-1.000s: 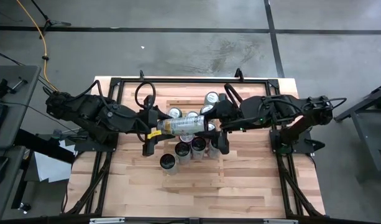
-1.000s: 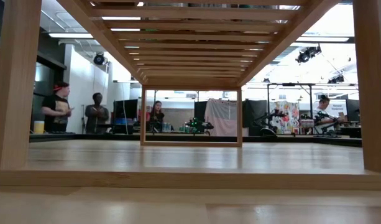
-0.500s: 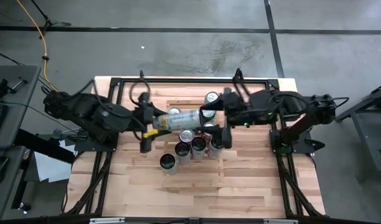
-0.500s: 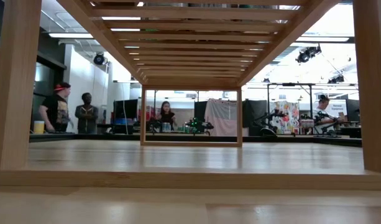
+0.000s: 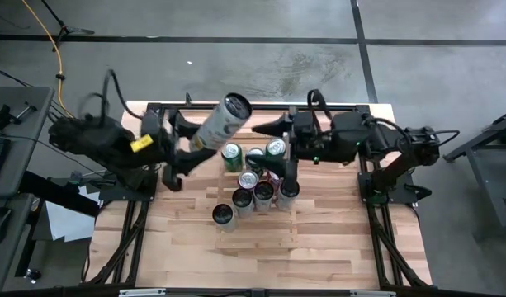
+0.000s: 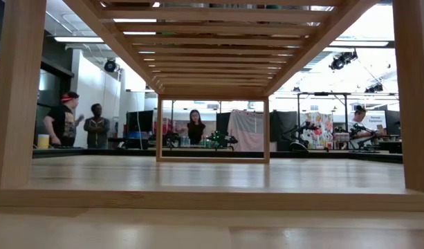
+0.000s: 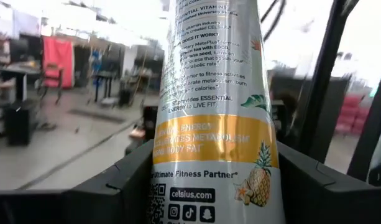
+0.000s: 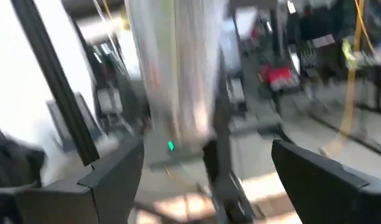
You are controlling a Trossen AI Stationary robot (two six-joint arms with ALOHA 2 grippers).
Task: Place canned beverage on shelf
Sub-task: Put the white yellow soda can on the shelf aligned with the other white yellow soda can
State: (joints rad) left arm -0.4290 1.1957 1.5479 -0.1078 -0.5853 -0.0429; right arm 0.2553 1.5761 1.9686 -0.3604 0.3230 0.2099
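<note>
The left gripper (image 5: 195, 147) clamps the lower end of the tall can (image 5: 220, 121), tilted over the shelf's (image 5: 335, 110) far-left edge, clear of the standing cans (image 5: 253, 188). The right gripper (image 5: 273, 128) has let go since a second ago; its fingers (image 8: 321, 174) stand wide and empty, just right of the can, the arm stretched leftward.
</note>
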